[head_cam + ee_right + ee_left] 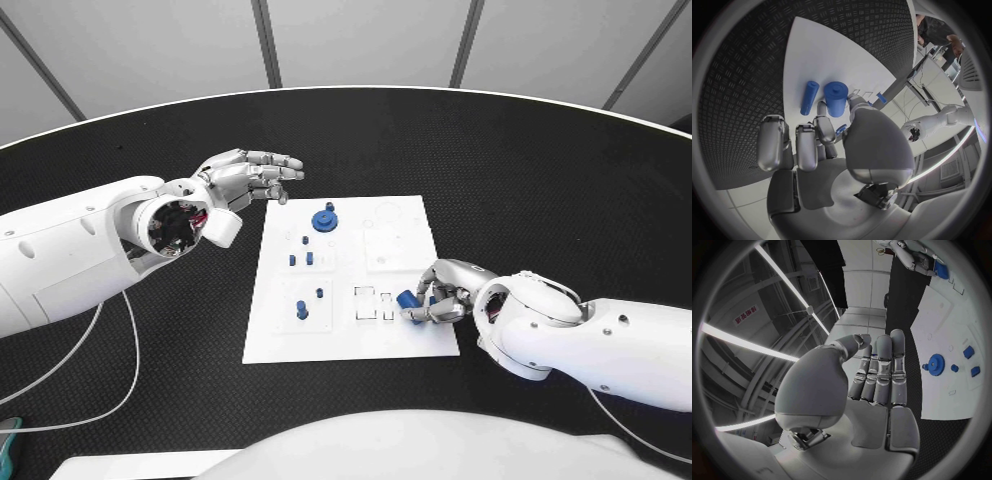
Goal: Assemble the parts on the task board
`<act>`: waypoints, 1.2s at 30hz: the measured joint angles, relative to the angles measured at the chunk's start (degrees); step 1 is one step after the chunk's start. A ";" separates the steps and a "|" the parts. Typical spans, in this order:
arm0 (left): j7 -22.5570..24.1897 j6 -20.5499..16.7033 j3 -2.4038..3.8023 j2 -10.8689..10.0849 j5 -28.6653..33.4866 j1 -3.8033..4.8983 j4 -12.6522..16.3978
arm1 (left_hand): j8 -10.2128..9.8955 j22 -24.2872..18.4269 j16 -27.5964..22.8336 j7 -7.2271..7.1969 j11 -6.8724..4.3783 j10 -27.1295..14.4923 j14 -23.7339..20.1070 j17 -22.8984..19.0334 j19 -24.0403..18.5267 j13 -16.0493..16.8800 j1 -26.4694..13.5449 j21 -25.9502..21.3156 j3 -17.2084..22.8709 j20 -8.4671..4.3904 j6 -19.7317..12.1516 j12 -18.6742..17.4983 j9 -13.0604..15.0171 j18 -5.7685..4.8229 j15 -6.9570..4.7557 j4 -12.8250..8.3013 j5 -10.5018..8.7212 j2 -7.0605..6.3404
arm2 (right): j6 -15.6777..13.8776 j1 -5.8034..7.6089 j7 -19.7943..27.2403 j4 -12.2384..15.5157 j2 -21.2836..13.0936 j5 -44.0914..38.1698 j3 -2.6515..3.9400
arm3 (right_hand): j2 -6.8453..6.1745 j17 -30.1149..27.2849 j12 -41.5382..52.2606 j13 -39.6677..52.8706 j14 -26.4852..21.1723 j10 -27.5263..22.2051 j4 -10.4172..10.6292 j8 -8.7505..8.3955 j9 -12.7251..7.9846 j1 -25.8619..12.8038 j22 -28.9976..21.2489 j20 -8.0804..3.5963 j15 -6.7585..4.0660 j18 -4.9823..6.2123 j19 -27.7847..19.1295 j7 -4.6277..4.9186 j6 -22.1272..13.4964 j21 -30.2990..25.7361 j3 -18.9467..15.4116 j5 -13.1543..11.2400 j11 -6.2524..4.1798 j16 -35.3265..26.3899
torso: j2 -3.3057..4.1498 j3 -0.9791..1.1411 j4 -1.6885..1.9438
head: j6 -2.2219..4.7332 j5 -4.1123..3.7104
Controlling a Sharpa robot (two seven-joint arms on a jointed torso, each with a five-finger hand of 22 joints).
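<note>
The white board (392,343) is lying in the middle of the black table (548,160), and the right hand (437,295) is reaching over its near right corner. That hand's fingers are curling around a thick blue cylinder (408,300), which is showing between the fingertips; from behind the wrist, a bit of blue (841,131) is peeking out between thumb and fingers. Just beyond those fingers a thin blue cylinder is lying on the board beside the thick one, close to it but not touching.

The left hand (248,178) is hovering off the board's far left corner, above the table, holding nothing, its fingers loosely bent and slightly apart. From its own wrist the fingers (882,371) are lying nearly straight beside each other.

A blue gear (326,218) is sitting near the board's far edge, and several small blue pegs (300,309) are standing along its left side.
</note>
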 measured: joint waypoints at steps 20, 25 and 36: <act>-0.10 0.09 0.00 0.31 0.00 0.00 -0.44 | -0.21 -0.01 0.00 0.00 0.00 0.00 0.00 -0.05 -0.20 0.01 0.00 0.00 0.00 -0.20 0.00 0.00 0.00 0.00 0.00 0.00 0.00 0.00 | -4.52 -0.17 0.16 2.36 -1.13 0.00 0.00 | 1.16 0.04 3.84 -0.01 -0.08 2.47 -0.09 1.22 0.05 5.72 0.00 -0.51 -0.53 -0.89 0.10 -0.13 0.82 1.90 5.21 4.86 -1.24 0.70 | -0.01 0.07 -0.13 | 0.00 0.09; -0.11 0.18 0.00 0.58 0.00 0.00 -0.71 | -0.22 -0.02 0.00 0.00 0.00 0.00 0.00 -0.04 -0.20 0.01 0.00 0.00 0.00 -0.20 0.00 0.00 0.00 0.00 0.00 0.00 0.00 0.00 | -6.75 -0.15 0.02 4.52 -1.88 0.38 0.03 | 0.77 0.04 4.89 -0.01 0.12 3.29 0.01 1.32 0.05 4.97 0.00 -0.51 -0.72 -0.88 0.10 0.17 1.12 2.39 6.97 7.03 -1.44 1.08 | -0.04 0.02 -0.13 | 0.00 -0.05; -0.12 0.35 0.00 1.22 -0.01 -0.01 -1.07 | -0.22 -0.02 0.00 0.00 0.00 0.00 0.00 -0.04 -0.20 0.01 0.00 0.00 0.00 -0.20 0.00 0.00 0.01 0.00 0.00 0.00 0.00 0.00 | -5.45 -0.11 -0.04 4.02 0.31 2.47 0.11 | 0.60 0.03 5.44 0.04 0.11 3.90 0.04 2.33 0.17 -0.33 0.00 -1.12 -1.16 -0.88 -0.11 0.69 2.02 3.10 9.27 7.42 -2.06 1.41 | 0.01 -0.09 0.04 | 0.00 -0.07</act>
